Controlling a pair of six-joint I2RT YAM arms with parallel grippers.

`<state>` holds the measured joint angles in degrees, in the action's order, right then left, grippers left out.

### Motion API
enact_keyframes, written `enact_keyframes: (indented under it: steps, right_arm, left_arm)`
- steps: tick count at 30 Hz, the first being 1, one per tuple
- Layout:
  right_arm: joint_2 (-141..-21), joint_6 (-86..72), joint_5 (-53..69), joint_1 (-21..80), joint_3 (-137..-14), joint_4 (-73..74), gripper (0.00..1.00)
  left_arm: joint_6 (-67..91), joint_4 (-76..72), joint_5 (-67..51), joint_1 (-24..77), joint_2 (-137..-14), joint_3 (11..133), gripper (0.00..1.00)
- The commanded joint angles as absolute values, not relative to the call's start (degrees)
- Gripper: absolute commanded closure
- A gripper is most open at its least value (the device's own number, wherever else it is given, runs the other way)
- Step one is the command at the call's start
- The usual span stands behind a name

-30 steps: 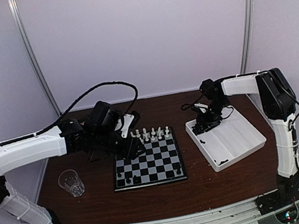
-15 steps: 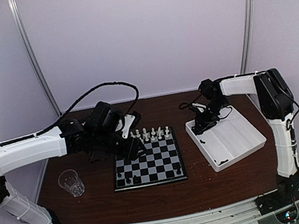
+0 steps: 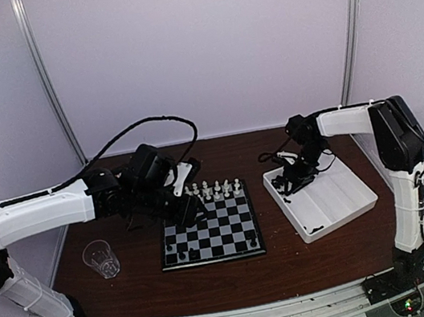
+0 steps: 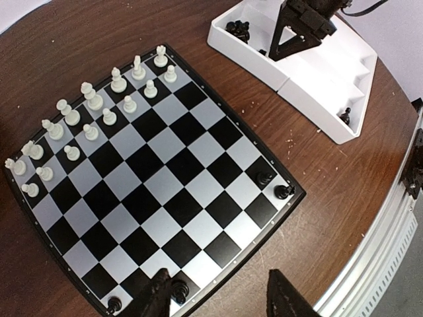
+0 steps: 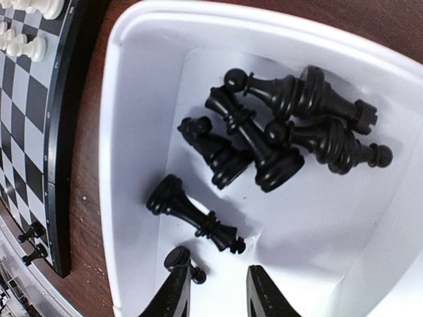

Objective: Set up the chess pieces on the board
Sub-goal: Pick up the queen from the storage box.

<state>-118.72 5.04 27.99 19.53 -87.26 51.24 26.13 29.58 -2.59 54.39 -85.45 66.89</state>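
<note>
White chess pieces are ranged upright in two rows along the upper-left edge of the board in the left wrist view. Four black chess pieces are stood on the opposite side of the board, two at its right corner and two at the corner lowest in the frame.

The left gripper is held above that lowest corner. Its jaws are spread well apart and nothing is caught between them. One black piece is seen just beside the finger at the lower left, but no grip on it is shown.

In the right wrist view a white tray fills most of the frame, with the board's rim visible down the left edge. More black chess pieces are heaped on their sides in the upper middle of the tray, and one longer piece is laid apart below them. The right gripper is lowered into the tray at the bottom of the frame. Its jaws are parted only a little, and bare white floor is seen between them. A small pawn lies at the tip of the left-hand finger, and it cannot be told whether it is touched.

In the top view the board is placed at the centre of the brown table, the tray just to its right, and a clear glass well to its left.
</note>
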Motion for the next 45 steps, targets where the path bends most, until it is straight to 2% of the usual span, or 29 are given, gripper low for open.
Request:
enact_keyframes:
  steps: [1, 11, 17, 28, 34, 38, 45]
  right_arm:
    - [-115.4, 6.8, 25.5, 19.8, -87.4, 52.3, 0.66]
    - [-123.3, 11.4, 26.2, 20.8, -96.1, 54.3, 0.67]
    - [-124.3, 13.0, 26.0, 21.7, -95.8, 54.8, 0.70]
    - [-125.9, 15.1, 25.2, 22.8, -93.8, 56.0, 0.71]
    - [-123.8, 13.4, 22.1, 23.2, -92.0, 57.6, 0.84]
    - [-120.9, 12.3, 20.2, 23.0, -91.4, 57.0, 0.89]
    - [-114.1, 8.7, 34.2, 18.2, -88.5, 54.8, 0.91]
  left_arm:
    - [26.4, 27.2, -2.5, 54.8, -85.4, 67.4, 0.50]
    - [26.1, 27.7, -2.6, 54.9, -85.3, 67.4, 0.50]
    - [26.4, 27.7, -1.9, 54.9, -84.2, 66.6, 0.50]
    - [26.0, 27.5, -2.7, 54.9, -85.0, 67.1, 0.51]
    - [25.5, 27.7, -2.9, 55.2, -84.8, 67.5, 0.50]
    - [25.6, 27.6, -2.7, 55.2, -85.1, 67.3, 0.50]
    - [24.9, 25.3, -2.9, 55.7, -86.2, 68.7, 0.51]
